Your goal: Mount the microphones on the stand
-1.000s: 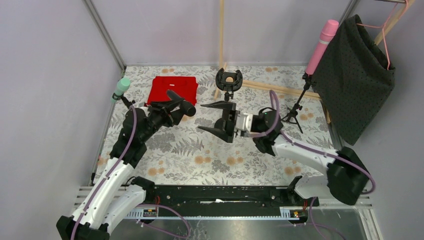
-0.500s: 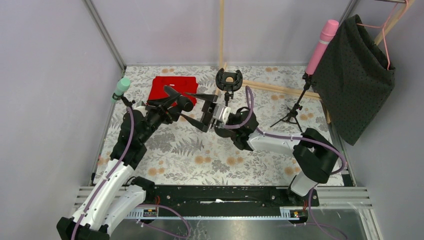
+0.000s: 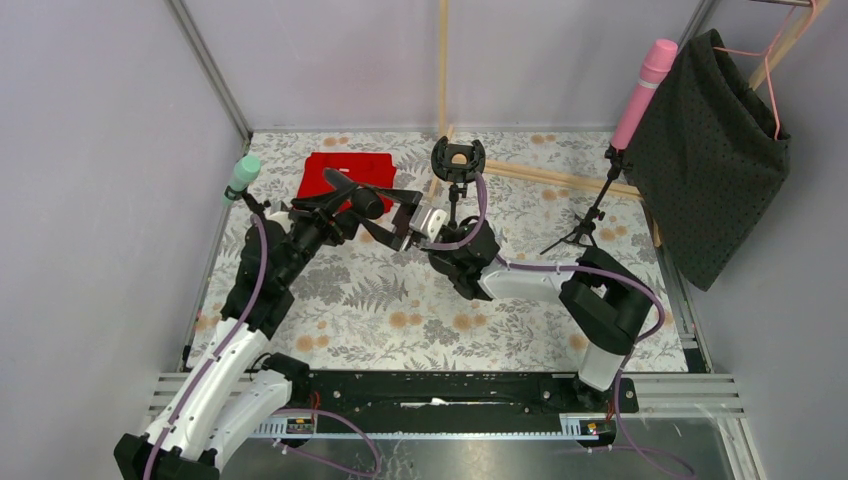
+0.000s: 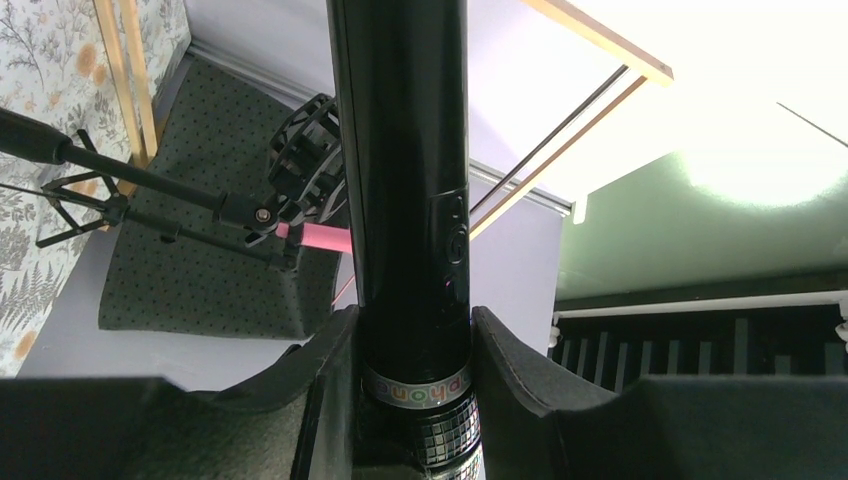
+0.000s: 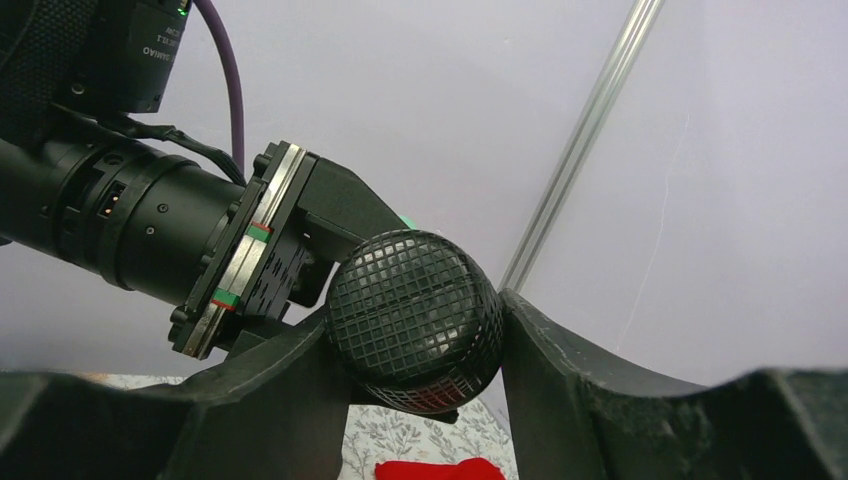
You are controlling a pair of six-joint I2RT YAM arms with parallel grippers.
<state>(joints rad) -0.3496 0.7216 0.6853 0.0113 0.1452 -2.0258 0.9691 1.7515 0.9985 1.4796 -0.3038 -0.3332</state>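
Observation:
The black microphone [image 3: 364,204] hangs above the table, and my left gripper [image 3: 343,207] is shut on its handle just above the silvery band [image 4: 416,388]. My right gripper [image 3: 388,213] has come in from the right, its fingers pressed on both sides of the mesh head [image 5: 415,320]. The mint green microphone [image 3: 242,175] sits in a stand at the far left. The pink microphone [image 3: 645,88] stands in a tripod stand [image 3: 592,215] at the far right. An empty stand clip [image 3: 458,157] stands just behind my right gripper.
A red cloth [image 3: 340,170] lies on the floral table cover behind the grippers. Dark dotted fabric [image 3: 715,150] hangs from a hanger at the right. Wooden sticks [image 3: 441,70] lean at the back wall. Metal frame posts [image 3: 210,70] edge the cell.
My right arm swung left from the table's middle to the black microphone, and its jaws narrowed onto the mesh head. The left arm moved slightly with the microphone.

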